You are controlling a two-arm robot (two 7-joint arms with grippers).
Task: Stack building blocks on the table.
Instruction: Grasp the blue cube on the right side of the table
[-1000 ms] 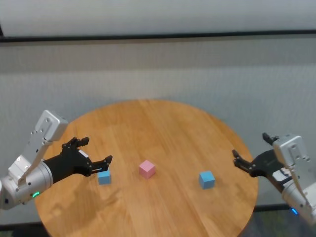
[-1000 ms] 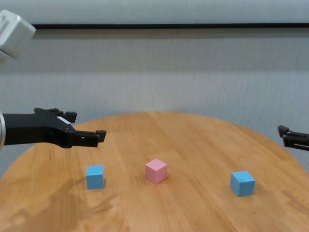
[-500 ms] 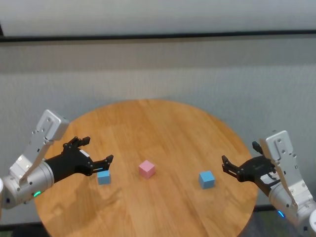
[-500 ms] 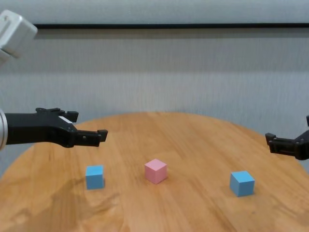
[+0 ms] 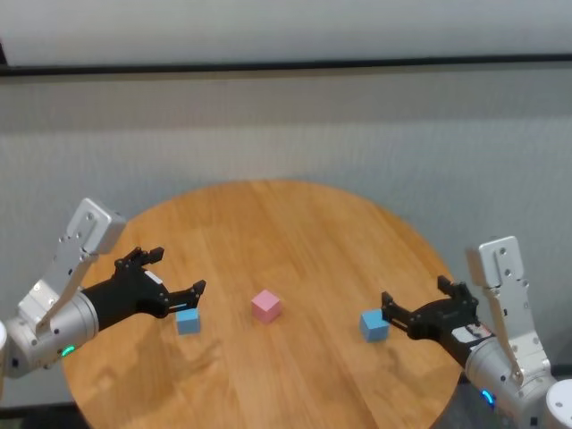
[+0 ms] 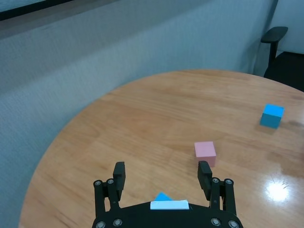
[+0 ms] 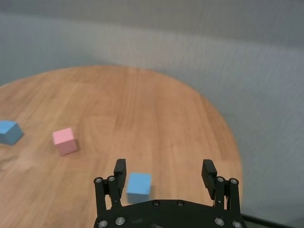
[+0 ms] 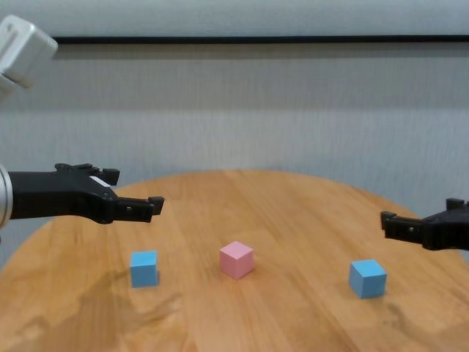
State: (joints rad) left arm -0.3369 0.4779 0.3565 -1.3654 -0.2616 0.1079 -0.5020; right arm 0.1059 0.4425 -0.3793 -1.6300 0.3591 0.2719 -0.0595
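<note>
- Round light brown wood-plank table (image 5: 295, 223): bears three small matte cubes, none stacked.
- Pale pink cube (image 5: 266, 306): near the table's middle; the landmark.
- Light blue cube, left of pink (image 5: 188, 321): left gripper (image 5: 172, 284) hangs over it, fingers apart, apparently above block height.
- Light blue cube, right of pink (image 5: 374, 325): right gripper (image 5: 416, 308) just beside it, fingers apart, empty.
- Step in hand, judged: reach and grasp. Centre each block between the fingers, descend squarely, and close on flat faces.
</note>
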